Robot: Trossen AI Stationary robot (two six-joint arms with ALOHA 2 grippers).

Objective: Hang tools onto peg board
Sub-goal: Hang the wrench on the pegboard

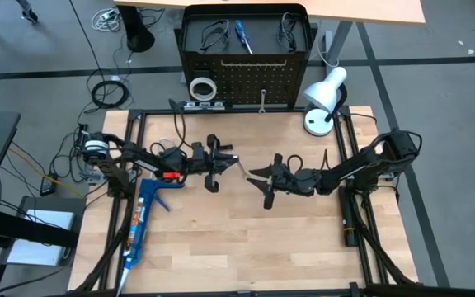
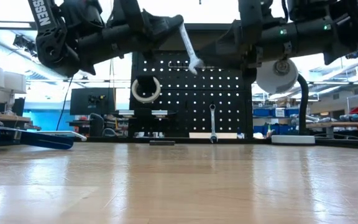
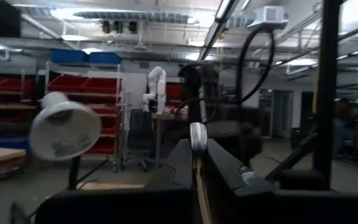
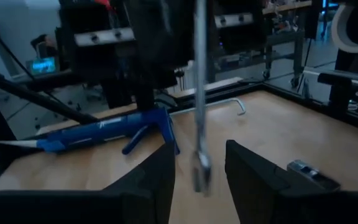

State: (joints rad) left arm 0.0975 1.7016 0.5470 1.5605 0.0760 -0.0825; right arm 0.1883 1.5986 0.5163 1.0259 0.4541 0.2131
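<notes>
Handover mid-air: my left claw [image 1: 231, 159] pinches the wrench [image 2: 189, 45] above the tabletop [image 1: 246, 239]; right claw [image 4: 199, 174] spread around its end. Next, I'd carry it to the pegboard [image 1: 246, 78].

Silver wrench [image 2: 189, 43], black peg board [image 1: 246, 78]

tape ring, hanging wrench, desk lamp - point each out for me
white tape ring [image 1: 202, 87], high view, on its rim
hanging wrench [image 2: 212, 124], low view, on its shaft against the peg board
white desk lamp [image 1: 326, 88], high view, on its shade
</notes>
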